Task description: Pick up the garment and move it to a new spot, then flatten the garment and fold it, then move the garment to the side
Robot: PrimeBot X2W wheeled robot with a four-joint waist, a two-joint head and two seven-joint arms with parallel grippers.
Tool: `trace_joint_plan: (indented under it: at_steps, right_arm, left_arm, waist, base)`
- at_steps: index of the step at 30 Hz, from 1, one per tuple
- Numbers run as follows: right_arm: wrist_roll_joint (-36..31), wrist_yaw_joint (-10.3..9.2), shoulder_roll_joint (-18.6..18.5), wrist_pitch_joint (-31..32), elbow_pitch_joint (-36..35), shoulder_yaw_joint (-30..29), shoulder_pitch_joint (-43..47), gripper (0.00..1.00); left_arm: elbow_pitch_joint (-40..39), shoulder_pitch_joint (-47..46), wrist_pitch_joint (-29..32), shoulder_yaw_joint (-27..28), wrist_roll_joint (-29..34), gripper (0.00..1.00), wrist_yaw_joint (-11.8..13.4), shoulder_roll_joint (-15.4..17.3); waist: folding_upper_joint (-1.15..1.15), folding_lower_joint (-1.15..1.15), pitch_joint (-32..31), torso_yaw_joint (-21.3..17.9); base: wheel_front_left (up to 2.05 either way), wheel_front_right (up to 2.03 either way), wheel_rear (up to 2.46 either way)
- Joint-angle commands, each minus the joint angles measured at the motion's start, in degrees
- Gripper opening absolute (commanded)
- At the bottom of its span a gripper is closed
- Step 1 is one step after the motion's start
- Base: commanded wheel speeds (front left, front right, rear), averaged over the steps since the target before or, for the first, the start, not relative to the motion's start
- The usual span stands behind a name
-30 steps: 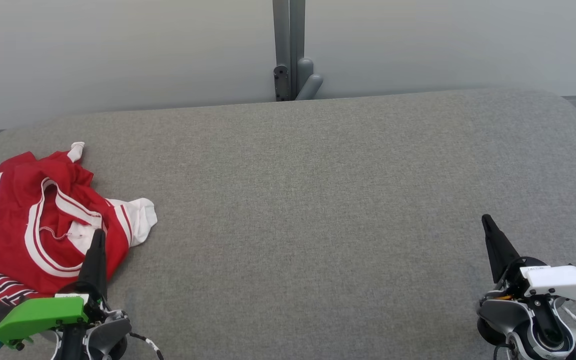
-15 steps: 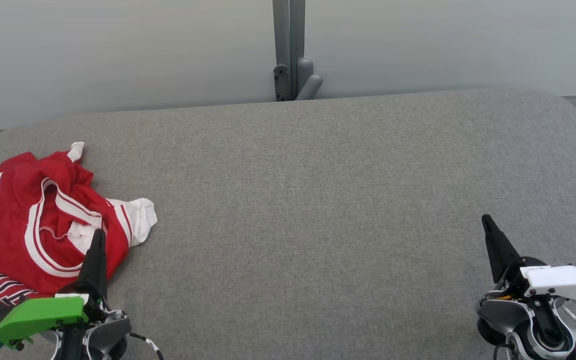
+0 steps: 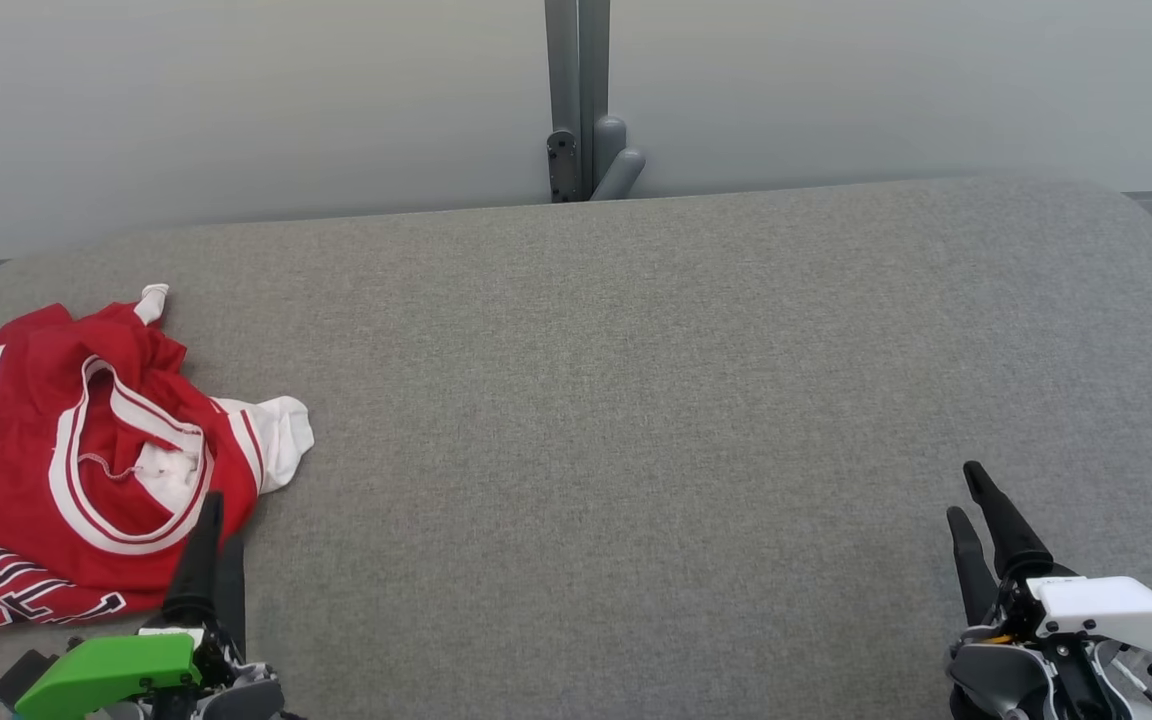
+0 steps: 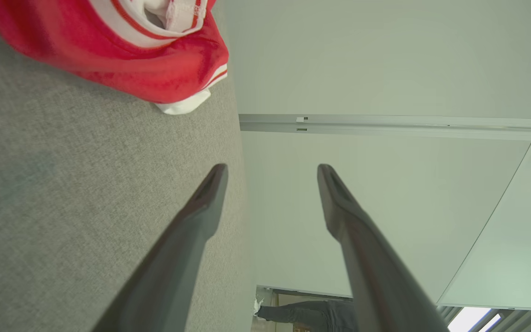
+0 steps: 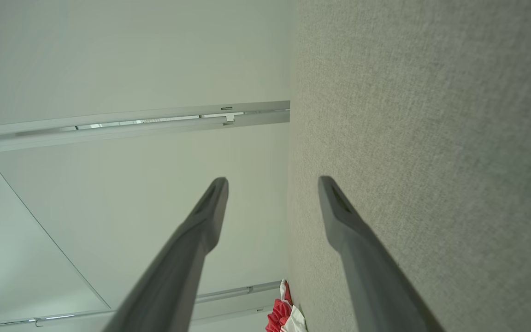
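Note:
The garment [image 3: 76, 450] is a red jersey with white trim, lying crumpled at the left end of the grey padded table [image 3: 616, 400]. My left gripper [image 3: 221, 520] hovers at the garment's near right edge, open, nothing between its fingers. In the left wrist view the garment [image 4: 122, 60] lies beyond the spread fingers of the left gripper [image 4: 272, 173], apart from them. At the table's lower right my right gripper [image 3: 966, 495] is open and empty. The right wrist view has its gripper [image 5: 272, 184] parted over bare fabric, and a bit of the garment [image 5: 284, 316] far off.
A grey post with a bracket [image 3: 581, 110] stands behind the table's far edge against a pale wall. The table's rounded corners show at far left and far right. A person's dark-clad legs [image 4: 302, 313] appear small in the left wrist view.
Both grippers have opened from shut. Both have also drawn back toward the near edge of the table. The garment lies as before.

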Motion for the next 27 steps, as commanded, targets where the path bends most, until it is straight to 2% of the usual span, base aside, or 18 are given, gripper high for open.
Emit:
trace_joint_plan:
  at_steps: [1, 11, 27]
  right_arm:
    - [-0.3, 0.02, -0.2, -0.6, -1.5, 0.4, -0.5, 1.0]
    - [-6.4, 0.03, -0.3, -3.3, -3.9, 0.8, 0.7, 1.0]
    - [-29.6, 0.04, -0.4, -7.2, -8.9, 2.0, 1.8, 1.0]
  left_arm:
    - [-1.1, -0.8, -0.5, -0.6, 0.2, 1.0, -0.1, 0.2]
    - [-2.4, -0.4, -3.5, -3.4, 3.6, 1.0, 0.4, 0.9]
    - [-4.0, -0.2, -7.5, -6.9, 20.4, 1.0, 2.3, 3.1]
  waist:
    - [0.01, 0.0, 0.0, 0.0]
    - [0.03, 0.0, 0.0, 0.1]
    - [0.06, 0.0, 0.0, 0.1]
  base:
    - [0.0, 0.0, 0.0]
    - [0.0, 0.0, 0.0]
    - [0.0, 0.0, 0.0]
